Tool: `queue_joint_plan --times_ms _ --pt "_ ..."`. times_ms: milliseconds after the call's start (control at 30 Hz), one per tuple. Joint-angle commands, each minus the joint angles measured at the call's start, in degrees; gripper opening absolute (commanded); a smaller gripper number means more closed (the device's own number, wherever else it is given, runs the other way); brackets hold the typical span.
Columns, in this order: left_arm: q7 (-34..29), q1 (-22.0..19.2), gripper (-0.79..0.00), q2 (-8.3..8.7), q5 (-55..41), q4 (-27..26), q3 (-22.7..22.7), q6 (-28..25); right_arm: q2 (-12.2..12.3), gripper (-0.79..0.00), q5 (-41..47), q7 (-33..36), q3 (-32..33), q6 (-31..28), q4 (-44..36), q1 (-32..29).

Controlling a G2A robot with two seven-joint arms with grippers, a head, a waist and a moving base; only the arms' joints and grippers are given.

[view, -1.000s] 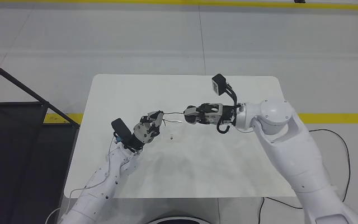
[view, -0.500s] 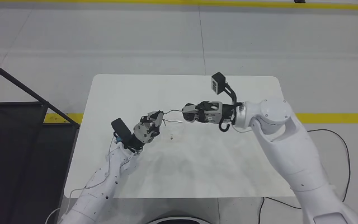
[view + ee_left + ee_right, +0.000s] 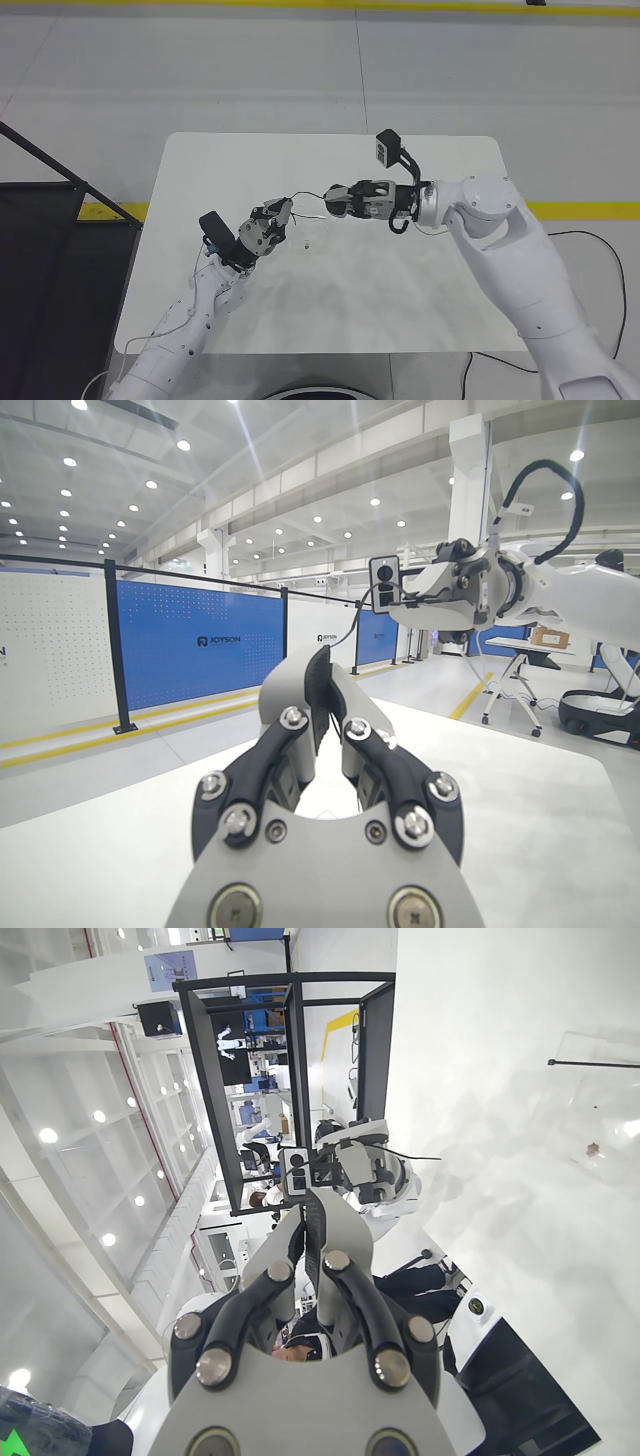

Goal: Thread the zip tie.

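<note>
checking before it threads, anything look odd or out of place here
Nothing looks damaged. The zip tie hangs bowed in the air between the left gripper and right gripper, both shut on it. One tiny dark speck lies on the table near the left gripper; too small to identify.

One end of the zip tie (image 3: 306, 195) stuck out past the pressed-together fingers of the left gripper (image 3: 283, 207), and the other was hidden between those of the right gripper (image 3: 330, 200). Its head was too small to make out. A dark speck (image 3: 305, 243) near the middle of the table (image 3: 400, 300) was too small to identify.
</note>
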Motion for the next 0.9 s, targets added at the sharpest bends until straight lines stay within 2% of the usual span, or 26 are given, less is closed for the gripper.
queue_joint_plan --times_ms 0,567,867 --pt "0.0 0.0 -0.785 0.0 0.0 0.0 0.0 0.0 0.01 -0.785 -1.57 -0.02 -0.6 0.91 -0.19 0.38" --pt "0.0 0.0 -0.785 0.0 0.0 0.0 0.0 0.0 -0.39 -0.785 -12.22 -0.82 -6.17 8.63 -1.16 3.86" --pt "0.0 0.0 -0.785 0.0 0.0 0.0 0.0 0.0 -0.68 -0.785 -14.38 -1.03 -7.62 9.43 -1.01 4.71"
